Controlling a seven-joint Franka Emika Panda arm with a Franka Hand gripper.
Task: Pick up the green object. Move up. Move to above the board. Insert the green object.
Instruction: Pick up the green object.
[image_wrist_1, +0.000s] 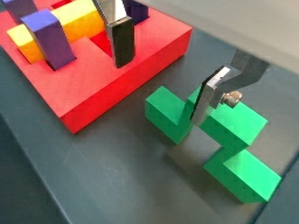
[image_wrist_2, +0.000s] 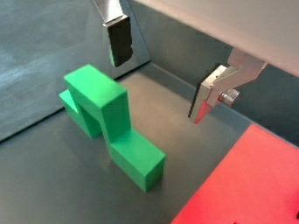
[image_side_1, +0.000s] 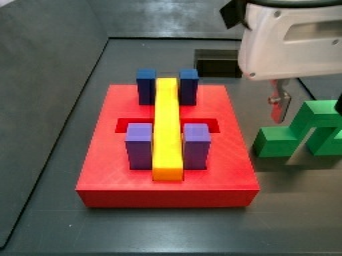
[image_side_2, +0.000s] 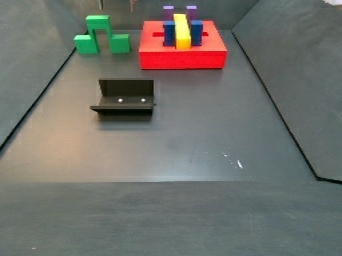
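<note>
The green object (image_wrist_1: 216, 131) is a bright green stepped piece lying on the dark floor beside the board (image_wrist_1: 117, 79); it shows in both wrist views (image_wrist_2: 107, 122) and both side views (image_side_1: 305, 135) (image_side_2: 100, 36). The board (image_side_1: 107, 170) is a red slab with a yellow bar (image_side_1: 166, 125), purple cubes (image_side_1: 140, 146) and blue cubes (image_side_1: 147, 80). My gripper (image_wrist_1: 163, 74) is open and empty. It hangs above the gap between the board and the green object. One finger (image_wrist_1: 211, 101) is over the green object's edge, the other (image_wrist_1: 121, 39) short of the board's edge.
The fixture (image_side_2: 124, 98) stands on the floor in front of the board, and it shows behind the board in a side view (image_side_1: 214, 60). Dark walls (image_wrist_2: 176, 52) enclose the floor close behind the green object. A raised rim (image_side_2: 287, 110) runs along the floor's side.
</note>
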